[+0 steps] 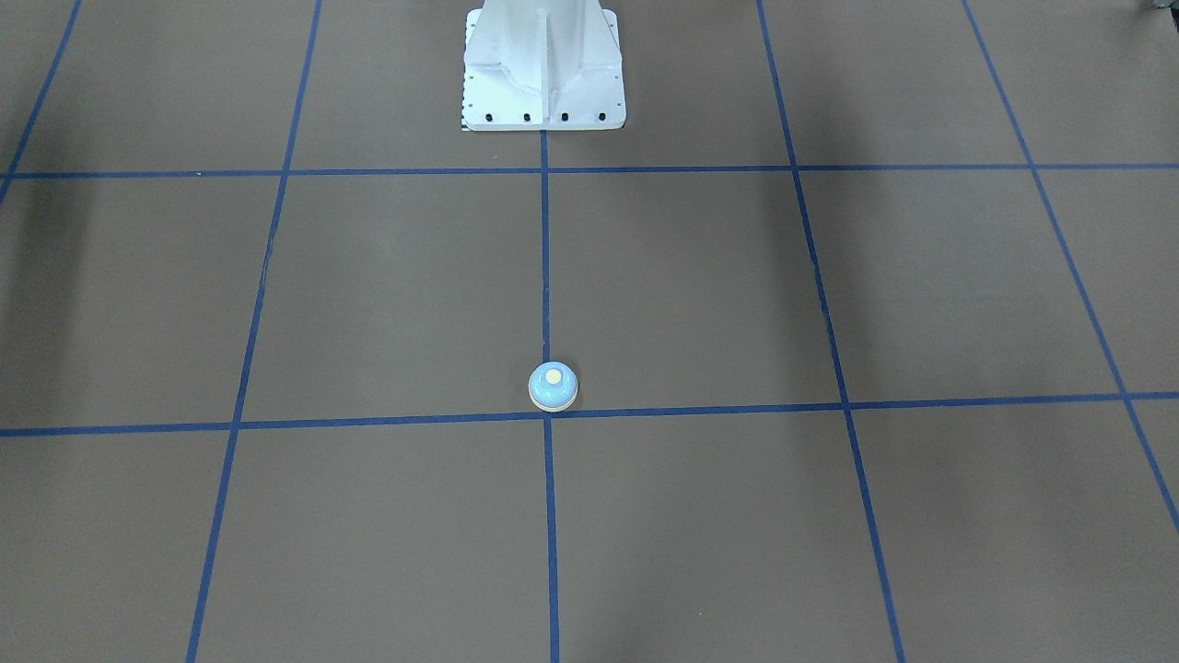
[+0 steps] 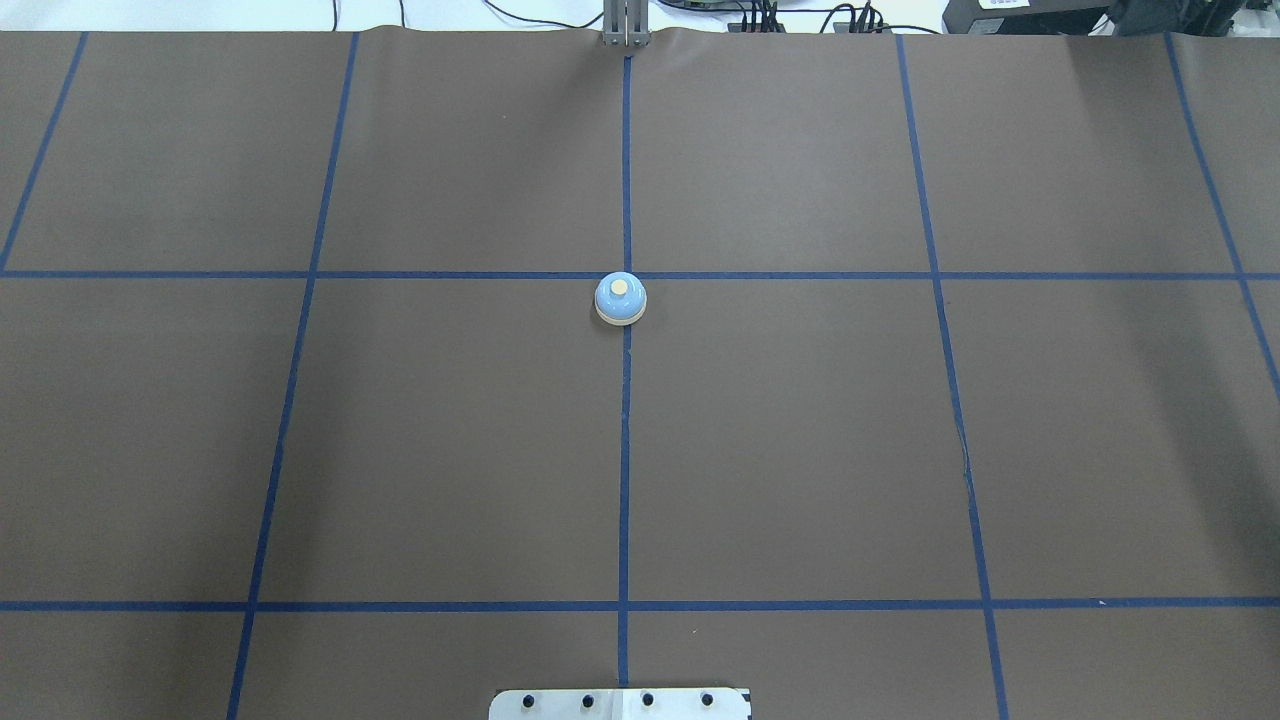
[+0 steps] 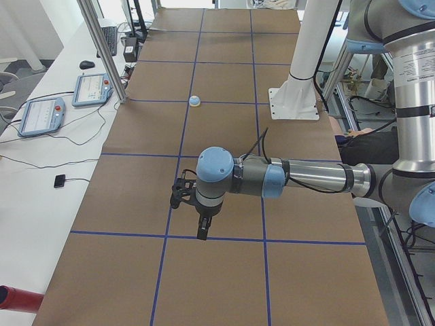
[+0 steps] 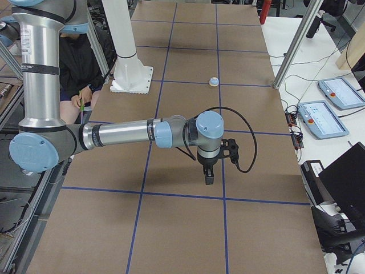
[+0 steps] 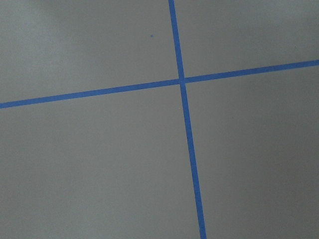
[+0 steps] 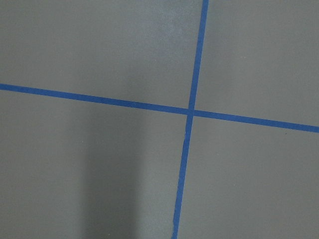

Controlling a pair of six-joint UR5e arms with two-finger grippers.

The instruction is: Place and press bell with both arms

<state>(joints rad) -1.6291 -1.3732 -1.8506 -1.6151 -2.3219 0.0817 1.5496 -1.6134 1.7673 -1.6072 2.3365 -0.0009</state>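
Shows the bell (image 2: pixel 620 298) upright on the brown tabletop (image 2: pixel 450 440), cream button up, light-blue dome over a cream base. Puts it on the centre strip of the blue tape (image 2: pixel 625 450), far rim touching the cross strip, so just on the near, robot side of that crossing, touched by nothing. Finds the white bolted pedestal (image 2: pixel 620 703) straight along the same strip at the near edge, well apart from the bell. Catches the left arm (image 3: pixel 312 178) from the left end of the tabletop, stretched level and low over the brown sheet, with the left claw (image 3: pixel 202 233) pointing down near a tape line, above the surface and well apart from the bell, towards that left end. Catches the right arm (image 4: pixel 120 134) from the opposite end in much the same pose, with the right claw (image 4: pixel 209 178) hanging downward near a tape line, black cable looping beside it, also well apart from the bell. Cannot tell from these side views alone whether either claw is spread or pressed together. Gives, through both wrist cameras, only a tape crossing on bare brown sheet. Shows, past the far edge, a white side surface (image 3: pixel 41 170) carrying two tablets (image 3: pixel 41 115) with cables, and, behind the pedestal, a seated person (image 4: pixel 77 63) in dark clothing.
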